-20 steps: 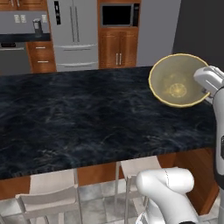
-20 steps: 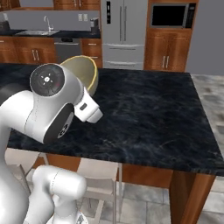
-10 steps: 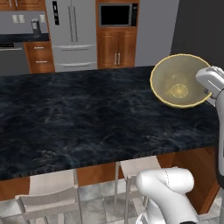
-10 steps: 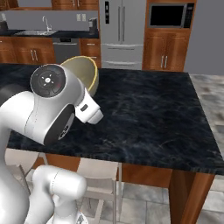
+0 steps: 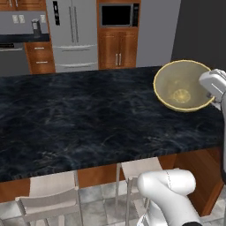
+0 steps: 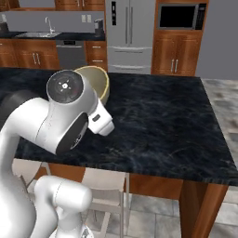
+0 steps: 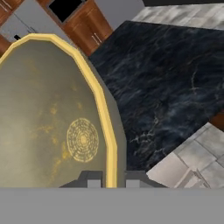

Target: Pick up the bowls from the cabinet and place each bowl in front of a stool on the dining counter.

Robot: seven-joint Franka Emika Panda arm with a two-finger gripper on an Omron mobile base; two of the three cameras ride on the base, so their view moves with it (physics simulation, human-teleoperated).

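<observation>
An olive-beige bowl (image 5: 181, 86) with a thin yellow rim hangs tilted over the right end of the black marble dining counter (image 5: 79, 119). My gripper (image 7: 111, 180) is shut on the bowl's rim, one finger inside and one outside. The hand view looks into the bowl (image 7: 48, 118), which has a round pattern on its bottom. In the right base view the bowl (image 6: 96, 79) peeks out behind my arm's big joint. Whether the bowl touches the slab I cannot tell. Two pale stools (image 5: 50, 194) (image 5: 141, 168) stand under the counter's near edge. The cabinet is out of view.
Behind the counter stand a steel fridge (image 5: 73, 35), a microwave (image 5: 117, 15) set in wood cabinets and low drawer units. The sink counter (image 6: 32, 36) lies at the back left. Tiled floor (image 6: 218, 93) runs past the counter's right end.
The bowl has sunk slightly toward the counter, still held by its rim. Nothing else has visibly moved.
</observation>
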